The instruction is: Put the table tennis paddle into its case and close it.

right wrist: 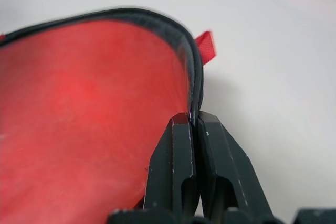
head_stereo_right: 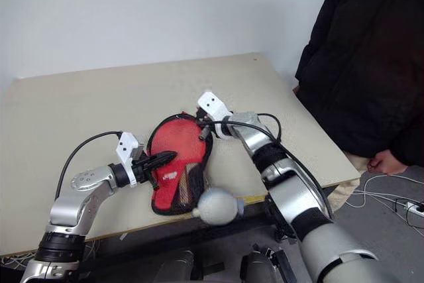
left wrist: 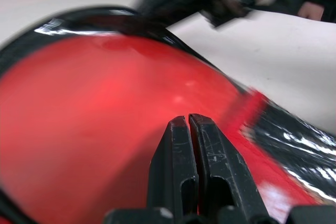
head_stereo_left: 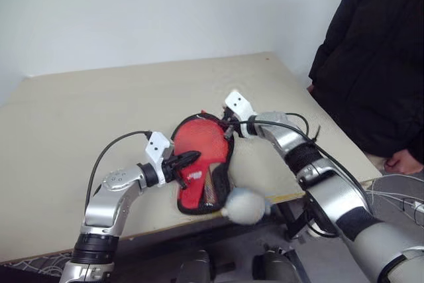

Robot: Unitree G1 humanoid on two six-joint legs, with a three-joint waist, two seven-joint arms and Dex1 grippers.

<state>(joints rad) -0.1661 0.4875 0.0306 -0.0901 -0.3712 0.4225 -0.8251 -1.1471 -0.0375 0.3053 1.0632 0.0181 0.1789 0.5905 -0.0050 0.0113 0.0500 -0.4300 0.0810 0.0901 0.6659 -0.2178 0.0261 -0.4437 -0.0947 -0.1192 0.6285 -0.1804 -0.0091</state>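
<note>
Case [head_stereo_left: 202, 164] lies near the table's [head_stereo_left: 66, 137] front edge, red face up, apparently with the paddle inside. Left gripper [head_stereo_left: 192, 158], clenched and empty, rests over it, likely as a brace. Right gripper [head_stereo_left: 228, 127] pinches the black rim, probably to work the closure.

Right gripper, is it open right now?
No, the right gripper is shut, its two black fingers pinching the black edging at the rim of the case.

A beige table [head_stereo_left: 79, 117], a person in black [head_stereo_left: 371, 57] beside it, cables [head_stereo_left: 397, 190] on the floor.
</note>
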